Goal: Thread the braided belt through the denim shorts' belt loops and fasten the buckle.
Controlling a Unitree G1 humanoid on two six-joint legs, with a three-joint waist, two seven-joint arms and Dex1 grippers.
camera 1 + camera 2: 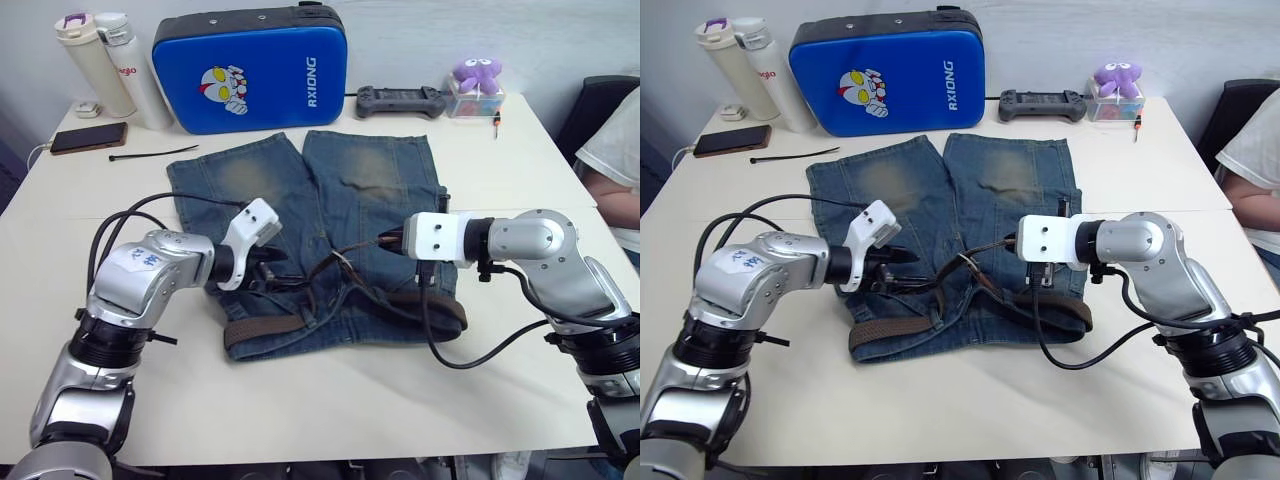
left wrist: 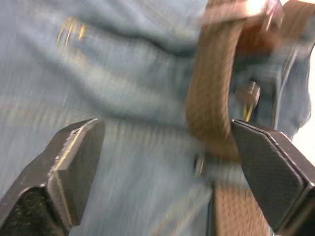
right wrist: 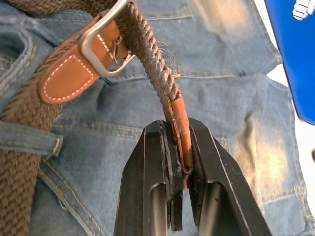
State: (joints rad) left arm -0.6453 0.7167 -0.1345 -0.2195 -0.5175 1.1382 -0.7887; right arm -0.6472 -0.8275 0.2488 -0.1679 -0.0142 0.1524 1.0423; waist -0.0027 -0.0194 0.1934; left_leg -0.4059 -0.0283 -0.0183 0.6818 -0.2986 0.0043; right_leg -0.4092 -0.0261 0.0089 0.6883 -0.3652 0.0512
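— Where's the belt (image 3: 147,54)?

— On the shorts (image 1: 330,190), along the waistband on the table (image 1: 330,400). Its end runs through the buckle (image 3: 106,44).

— Your right gripper (image 3: 179,162)?

— My jaws are clamped on the leather tip.

— Left?

— My left gripper (image 2: 167,162) is spread wide, holding nothing, with the belt between its fingers.

White table (image 1: 330,400), pale wall behind, perhaps a dark chair (image 1: 592,105) at the far right edge
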